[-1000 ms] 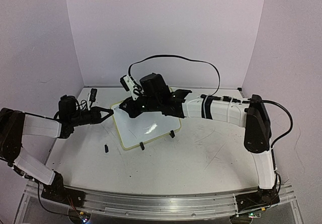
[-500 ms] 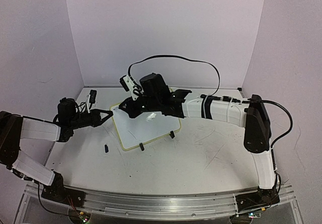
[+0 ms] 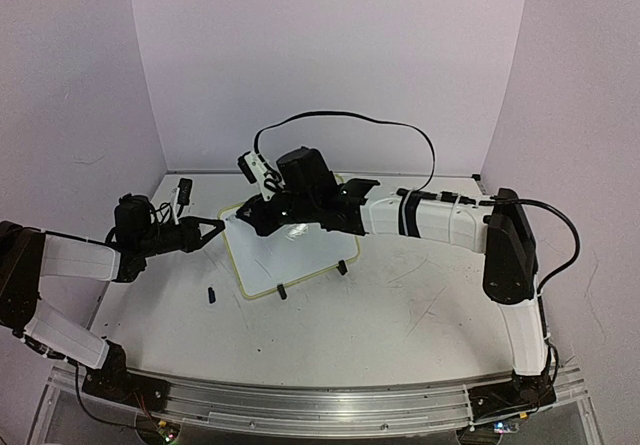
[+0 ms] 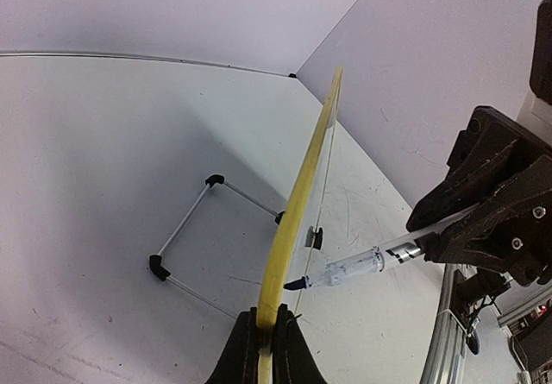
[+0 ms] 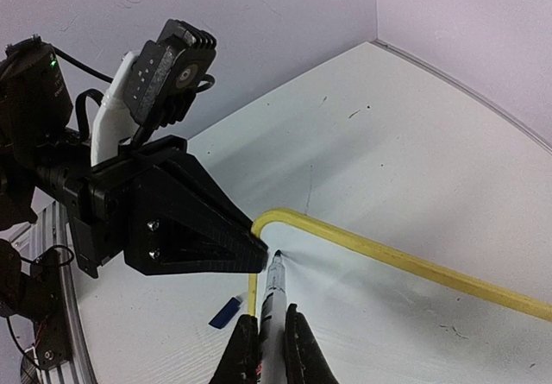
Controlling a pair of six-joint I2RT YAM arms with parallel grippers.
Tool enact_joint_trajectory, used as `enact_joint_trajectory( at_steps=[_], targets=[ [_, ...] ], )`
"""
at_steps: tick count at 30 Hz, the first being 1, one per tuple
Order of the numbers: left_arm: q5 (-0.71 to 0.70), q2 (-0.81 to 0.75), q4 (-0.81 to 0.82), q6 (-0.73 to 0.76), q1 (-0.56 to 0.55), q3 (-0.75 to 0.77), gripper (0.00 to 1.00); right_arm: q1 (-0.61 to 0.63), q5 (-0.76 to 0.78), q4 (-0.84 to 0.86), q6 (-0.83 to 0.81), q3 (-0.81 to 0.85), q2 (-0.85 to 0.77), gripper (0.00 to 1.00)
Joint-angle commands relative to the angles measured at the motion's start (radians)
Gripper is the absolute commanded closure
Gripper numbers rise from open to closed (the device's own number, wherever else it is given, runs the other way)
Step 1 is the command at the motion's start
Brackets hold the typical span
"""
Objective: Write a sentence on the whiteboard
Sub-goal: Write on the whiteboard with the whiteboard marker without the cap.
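The whiteboard [image 3: 300, 255], white with a pale yellow-green frame, stands tilted on two black clip feet at the table's middle. My left gripper [image 3: 216, 227] is shut on its left edge; in the left wrist view the jaws [image 4: 267, 343] pinch the yellow frame [image 4: 299, 198] seen edge-on. My right gripper [image 3: 258, 215] is shut on a marker [image 5: 274, 291]. The marker's black tip sits at the board's top-left corner, on or just off the white surface [image 5: 397, 315]. The marker also shows in the left wrist view [image 4: 358, 269]. No writing shows on the board.
A small blue marker cap [image 5: 226, 311] lies on the table just left of the board, dark in the top view [image 3: 212, 293]. A wire stand with black corners [image 4: 185, 236] props the board from behind. The right arm's black cable [image 3: 400, 130] loops above the board.
The glare on the board moved up, so its tilt shifted slightly. The left arm's elbow dropped a little. The marker stays at the top-left corner.
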Motion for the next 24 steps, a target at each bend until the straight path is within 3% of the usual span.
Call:
enact_joint_trajectory(
  at_steps=[1,10,24],
  targets=[
    [-0.014,-0.032,0.009,0.007,0.003,-0.011,1.00,0.001,0.023,0.018,0.002,0.041,0.020,1.00],
    [-0.013,-0.039,0.009,0.005,0.003,-0.011,1.00,-0.001,0.010,0.007,0.017,0.063,0.047,1.00],
    [-0.013,-0.036,0.010,0.005,0.003,-0.011,1.00,-0.005,0.129,0.023,0.021,-0.025,-0.020,1.00]
  ],
)
